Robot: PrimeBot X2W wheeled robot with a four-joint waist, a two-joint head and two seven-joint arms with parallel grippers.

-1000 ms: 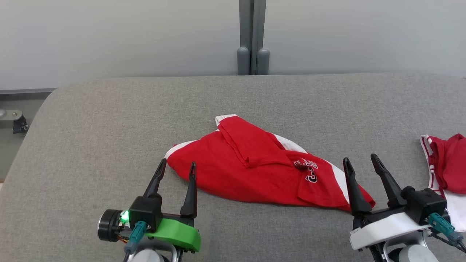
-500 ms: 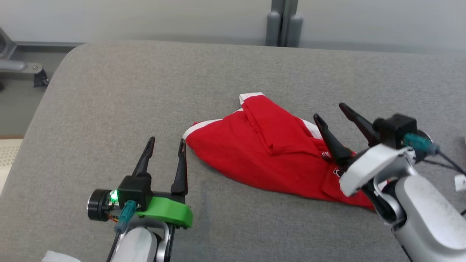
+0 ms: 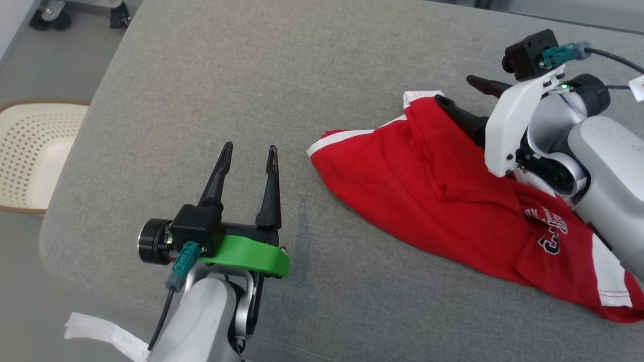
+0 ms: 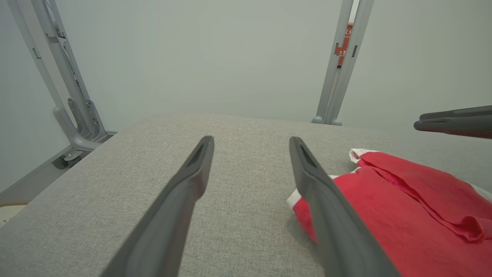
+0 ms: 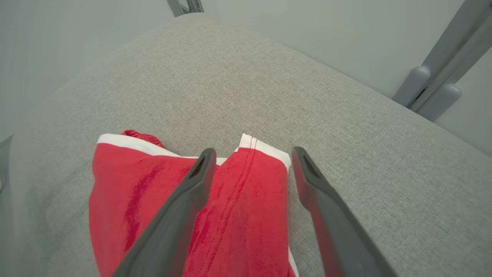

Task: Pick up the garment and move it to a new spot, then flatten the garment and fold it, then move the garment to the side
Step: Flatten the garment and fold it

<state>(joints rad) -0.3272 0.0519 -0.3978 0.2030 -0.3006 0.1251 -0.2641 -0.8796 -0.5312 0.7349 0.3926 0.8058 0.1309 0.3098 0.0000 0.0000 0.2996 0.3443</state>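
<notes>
The garment point(image 3: 432, 201) is a crumpled red piece with white trim and a printed number, lying on the grey padded table point(image 3: 251, 75). My right gripper point(image 3: 455, 90) hovers open over its far white-edged corner; in the right wrist view that corner point(image 5: 253, 169) sits between the spread fingers point(image 5: 184, 200). My left gripper point(image 3: 249, 149) stands open above bare table just left of the garment's near white edge point(image 4: 298, 196), holding nothing. The right gripper's fingertips point(image 4: 453, 121) reach in at the right edge of the left wrist view.
A cream perforated basket point(image 3: 30, 151) stands on the floor off the table's left edge. Grey metal posts point(image 4: 338, 77) rise behind the table against a pale wall. A wheeled frame base point(image 3: 75, 12) is at the far left corner.
The head camera has swung down and left, shifting the whole picture. My right arm has reached forward over the garment to its far corner. The left gripper stays open beside the garment.
</notes>
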